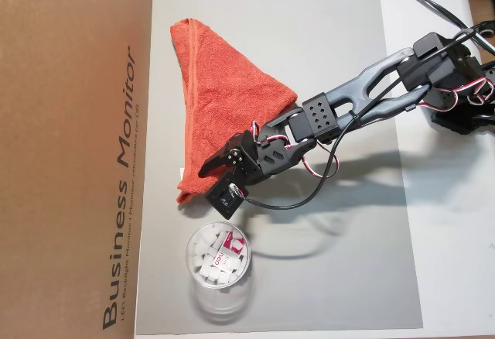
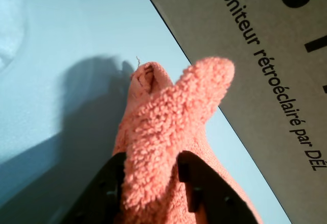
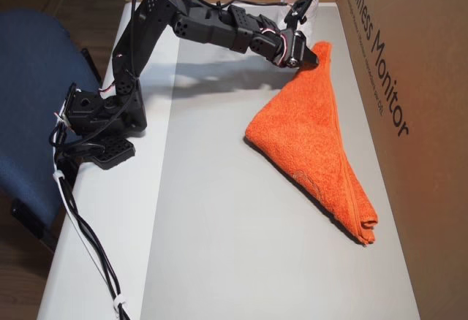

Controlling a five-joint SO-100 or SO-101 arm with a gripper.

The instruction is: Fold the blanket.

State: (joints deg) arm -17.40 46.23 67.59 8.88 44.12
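The orange-red terry blanket (image 1: 224, 91) lies on the grey mat (image 1: 325, 37), bunched into a long triangle. One end rests flat (image 3: 365, 225); the opposite corner is lifted. My gripper (image 1: 210, 165) is shut on that raised corner, beside the cardboard box. In the wrist view the two black fingers (image 2: 110, 188) pinch a thick tuft of blanket (image 2: 168, 116) that sticks up between them. The other overhead view shows the gripper (image 3: 311, 58) holding the blanket's (image 3: 314, 137) far tip above the mat.
A brown cardboard box (image 1: 69, 153) printed "Business Monitor" runs along the mat's edge, close to the gripper. A clear plastic jar (image 1: 219, 258) of white cubes stands just beyond the held corner. The arm's base (image 3: 102, 115) is clamped at the table edge, and a blue chair (image 3: 29, 79) sits behind it.
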